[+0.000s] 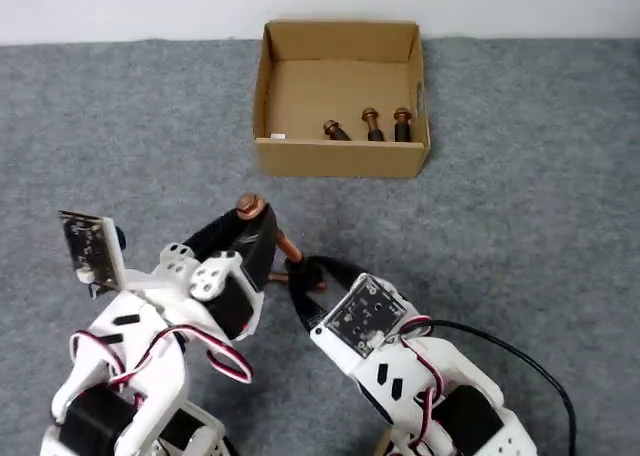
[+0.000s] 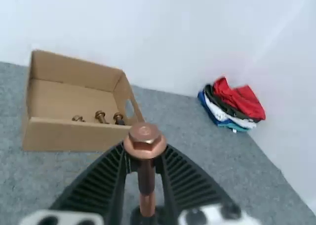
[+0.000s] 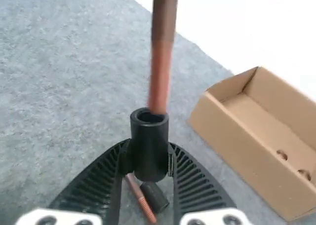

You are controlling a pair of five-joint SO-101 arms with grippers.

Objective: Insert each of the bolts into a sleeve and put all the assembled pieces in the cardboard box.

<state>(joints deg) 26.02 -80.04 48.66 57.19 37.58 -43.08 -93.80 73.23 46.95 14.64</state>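
My left gripper (image 1: 256, 228) is shut on a copper bolt (image 2: 143, 139), held head up just below the hex head. The bolt's shaft (image 3: 162, 52) slants down with its tip at the mouth of a black sleeve (image 3: 148, 143). My right gripper (image 3: 148, 156) is shut on that sleeve and holds it upright above the carpet, right beside the left gripper (image 2: 144, 156). The cardboard box (image 1: 340, 158) stands farther back, with three assembled pieces (image 1: 370, 126) lined along its near wall. A loose bolt (image 3: 140, 201) and a loose sleeve (image 3: 156, 198) lie on the carpet under the right gripper (image 1: 300, 274).
Grey carpet covers the floor up to a white wall behind the box (image 2: 74, 131). A pile of folded clothes (image 2: 232, 105) lies against the wall, off to the box's right. Open carpet stretches between the grippers and the box (image 3: 261, 141).
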